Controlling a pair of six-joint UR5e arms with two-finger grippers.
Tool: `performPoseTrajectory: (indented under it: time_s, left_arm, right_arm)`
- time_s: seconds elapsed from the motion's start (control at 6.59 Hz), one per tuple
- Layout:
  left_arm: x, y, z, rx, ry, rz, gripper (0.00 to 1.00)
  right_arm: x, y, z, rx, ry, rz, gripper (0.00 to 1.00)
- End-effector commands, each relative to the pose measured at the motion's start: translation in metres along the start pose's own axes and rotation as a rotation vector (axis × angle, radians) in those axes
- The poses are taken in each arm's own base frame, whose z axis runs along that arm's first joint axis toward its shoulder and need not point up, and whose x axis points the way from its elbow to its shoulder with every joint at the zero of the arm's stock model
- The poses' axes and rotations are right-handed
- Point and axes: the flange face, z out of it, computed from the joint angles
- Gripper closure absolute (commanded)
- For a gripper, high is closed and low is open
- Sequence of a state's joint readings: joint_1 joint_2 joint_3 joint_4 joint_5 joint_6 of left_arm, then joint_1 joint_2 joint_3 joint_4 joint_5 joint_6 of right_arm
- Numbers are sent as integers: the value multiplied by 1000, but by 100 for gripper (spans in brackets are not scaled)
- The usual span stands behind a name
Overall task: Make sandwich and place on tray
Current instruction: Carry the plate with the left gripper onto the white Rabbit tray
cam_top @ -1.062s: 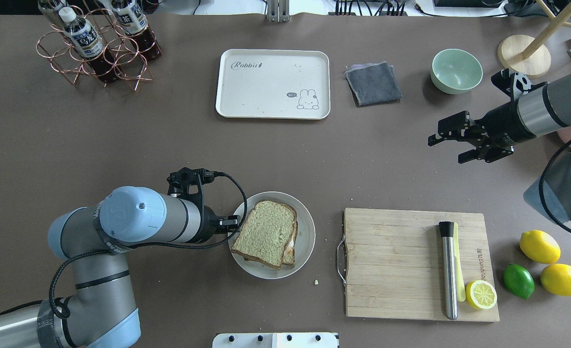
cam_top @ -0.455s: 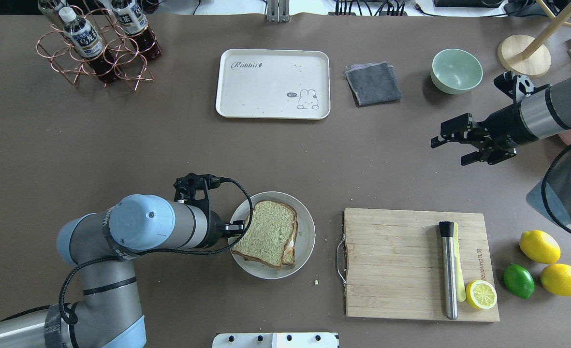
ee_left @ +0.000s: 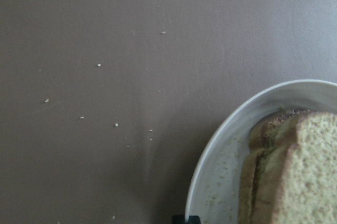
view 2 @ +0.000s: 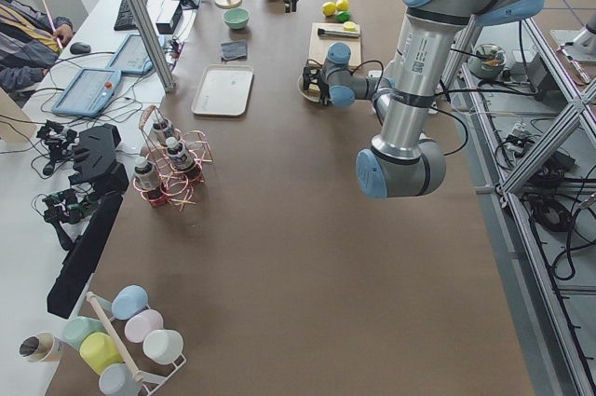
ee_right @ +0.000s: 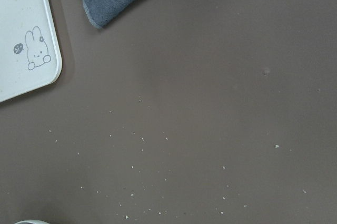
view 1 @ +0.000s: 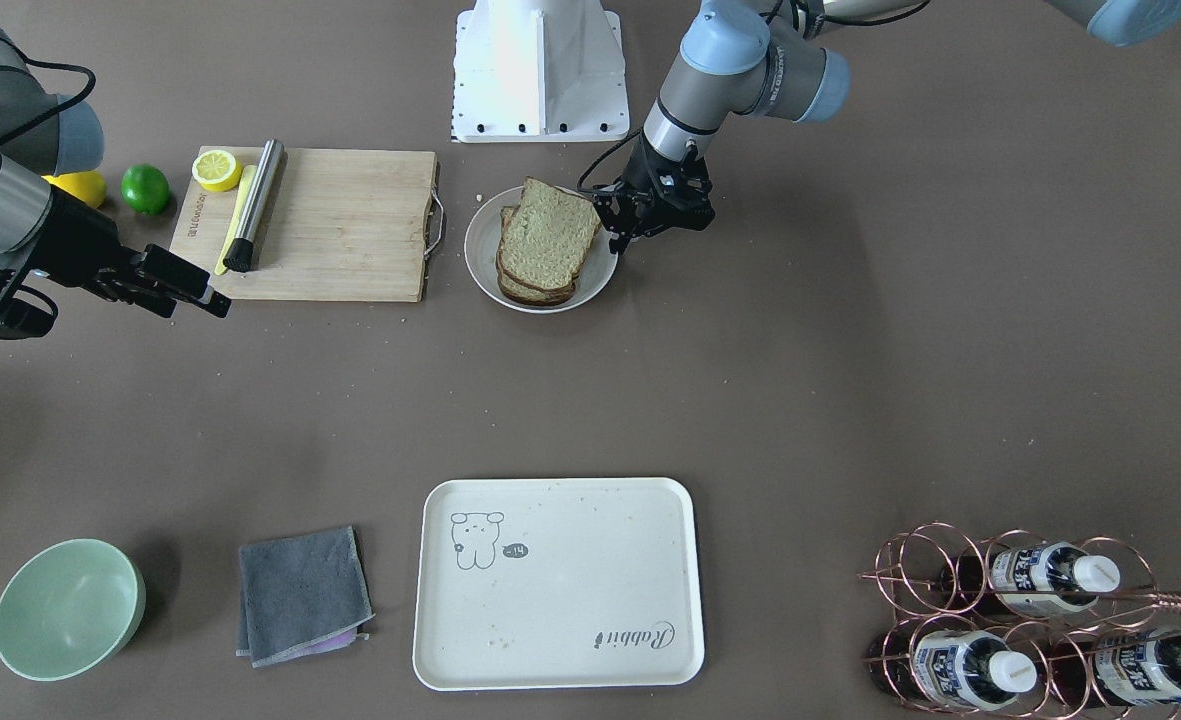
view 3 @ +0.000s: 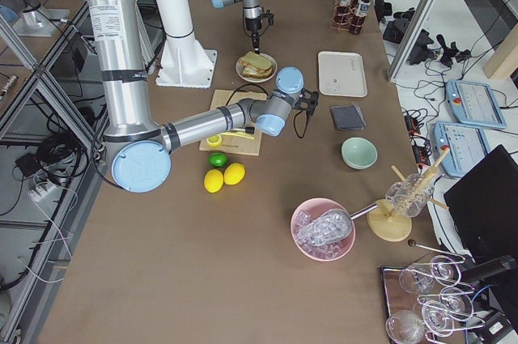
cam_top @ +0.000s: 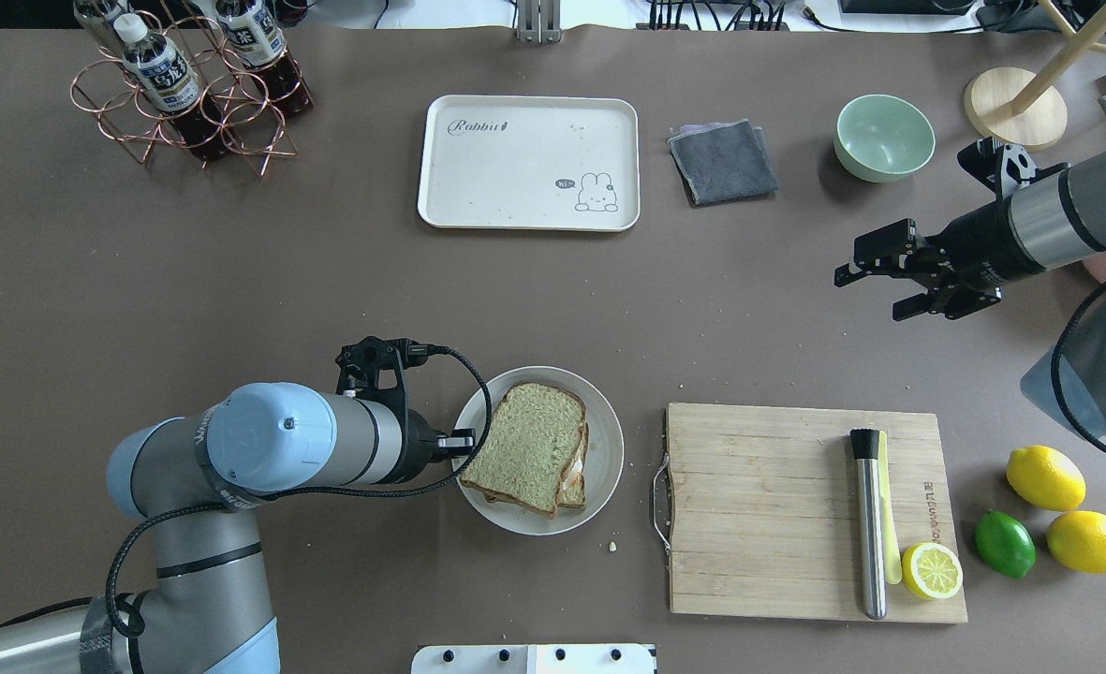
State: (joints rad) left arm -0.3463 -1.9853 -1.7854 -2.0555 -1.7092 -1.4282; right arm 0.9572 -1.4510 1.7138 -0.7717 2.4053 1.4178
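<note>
The sandwich, two speckled bread slices with a bit of egg white showing at its right edge, lies on a round white plate. My left gripper is low at the plate's left rim, and its shut tips sit on the rim in the left wrist view. The sandwich and the left gripper also show in the front view. The cream tray lies bare at the far middle of the table. My right gripper is open and empty, hovering at the right.
A wooden cutting board with a metal tube and a lemon half lies right of the plate. Two lemons and a lime are further right. A grey cloth, a green bowl and a bottle rack stand along the far side.
The plate with the sandwich has slid a little to the right, and my left gripper has moved with it at the rim. The right arm has shifted slightly.
</note>
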Motion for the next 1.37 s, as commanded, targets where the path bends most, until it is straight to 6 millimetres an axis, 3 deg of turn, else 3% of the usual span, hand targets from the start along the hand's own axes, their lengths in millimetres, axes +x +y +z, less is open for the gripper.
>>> performPoseTrajectory:
  time_s: [0.0,0.3,0.61,0.76,0.91,1.06,1.21]
  left_arm:
    - [-3,-31,-14,47,9,-17,100]
    - [-14,-122,-36,98,-5,0,100]
    - [17,-244,-14,120,-53,2,100]
    - [15,-298,10,125,-64,5,100]
    - [17,-337,38,142,-66,-3,100]
    - [16,-371,49,151,-100,-32,100]
    - [-1,-380,62,156,-111,-38,100]
  right_arm:
    - [-1,1,-1,0,-3,3,0]
    - [22,20,-14,-1,11,17,0]
    - [34,28,-19,-4,21,28,0]
    - [40,29,-19,-1,27,35,0]
    - [45,29,-19,3,34,41,0]
    - [54,27,-16,9,49,56,0]
    - [62,28,-16,10,60,69,0]
